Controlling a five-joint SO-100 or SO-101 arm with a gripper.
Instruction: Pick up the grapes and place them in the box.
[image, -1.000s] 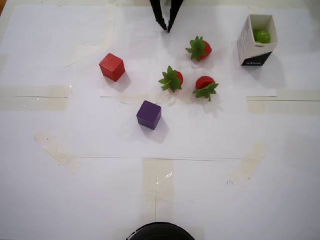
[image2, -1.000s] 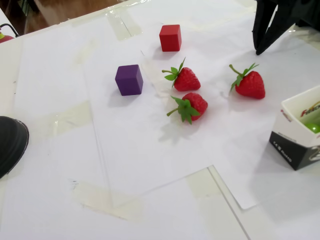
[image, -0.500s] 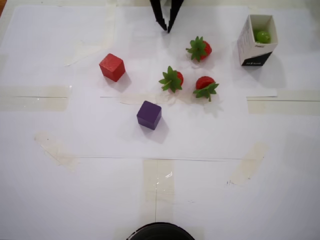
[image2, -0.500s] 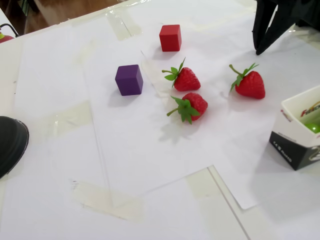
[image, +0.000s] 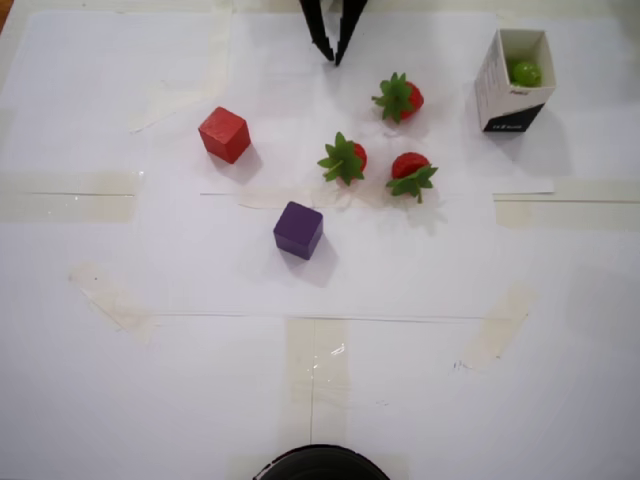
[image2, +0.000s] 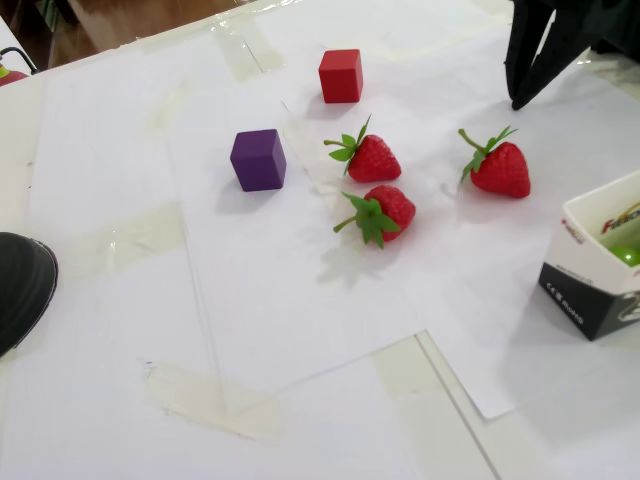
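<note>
The box (image: 503, 98) is a small white carton with a black base and lies open at the far right of the overhead view. A green grape (image: 525, 72) sits inside it. In the fixed view the box (image2: 583, 262) is at the right edge, with a bit of the grape (image2: 628, 255) showing in its mouth. I see no other grapes on the table. My black gripper (image: 333, 58) hangs at the top middle, fingertips together and empty, well left of the box. In the fixed view it (image2: 518, 102) is at the top right, above the paper.
Three red strawberries (image: 400, 98) (image: 345, 158) (image: 411, 172) lie between the gripper and the table's middle. A red cube (image: 224, 134) and a purple cube (image: 298, 229) stand to the left. A dark round object (image: 320, 465) sits at the near edge.
</note>
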